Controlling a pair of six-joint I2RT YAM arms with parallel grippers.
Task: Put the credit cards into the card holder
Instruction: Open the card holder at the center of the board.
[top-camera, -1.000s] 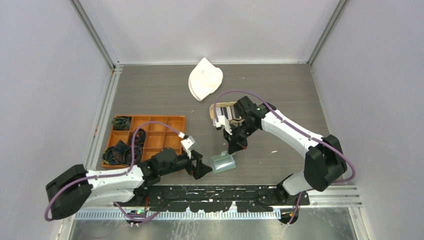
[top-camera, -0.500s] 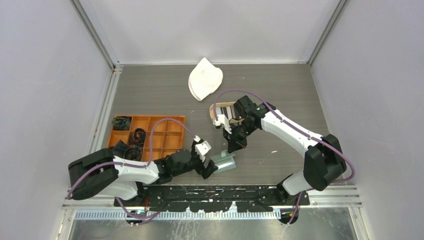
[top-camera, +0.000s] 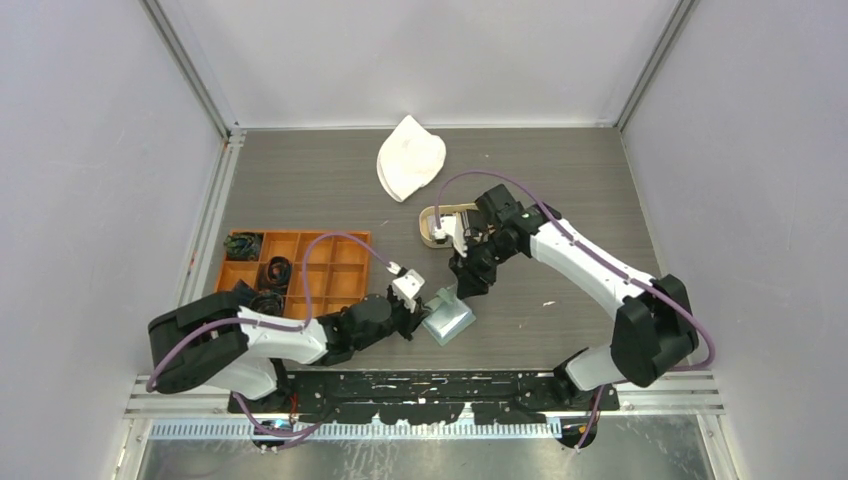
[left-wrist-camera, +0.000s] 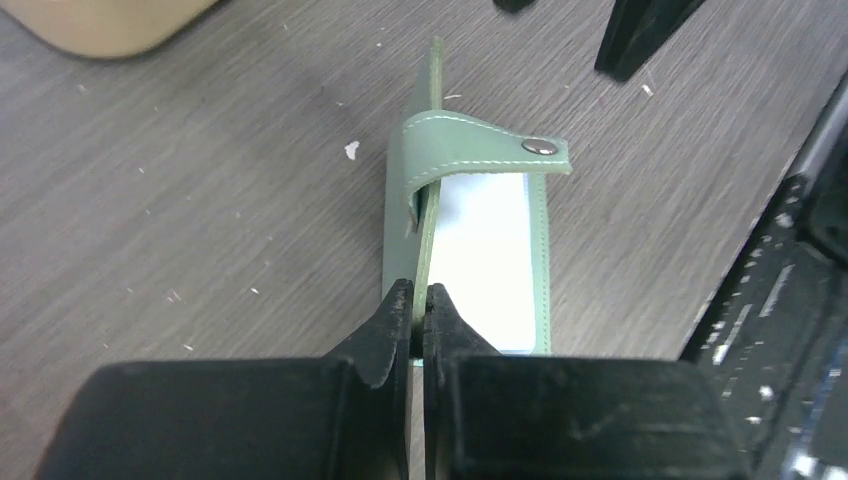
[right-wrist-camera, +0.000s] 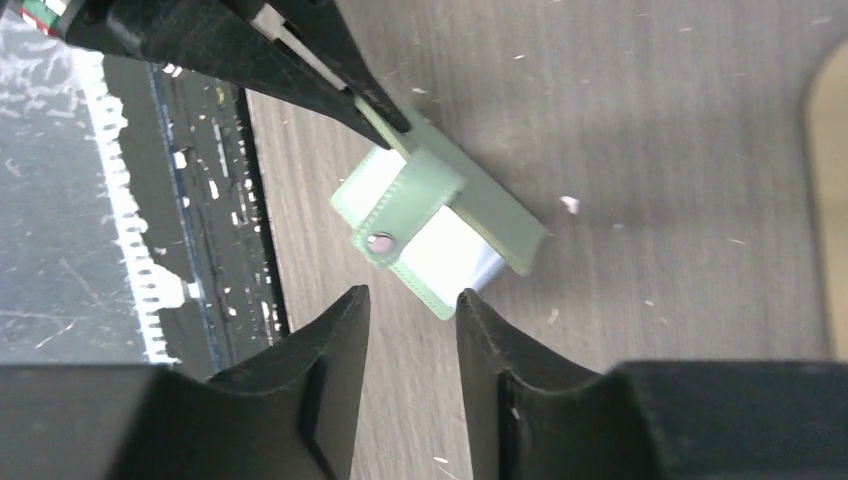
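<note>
Only one card holder (top-camera: 447, 318) shows, possibly holding one card (left-wrist-camera: 485, 270).

Grey wood-grain tabletop (top-camera: 560, 180) is enclosed by plain pale lilac walls (top-camera: 430, 50), seen beyond and to either side of the left gripper (left-wrist-camera: 420, 298). Aluminium posts (top-camera: 192, 70) are fitted at the far corners. Lighting is even.

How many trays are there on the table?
2. The orange tray lies at the left; the tan wooden tray lies farther back near the middle, partly covered.
</note>
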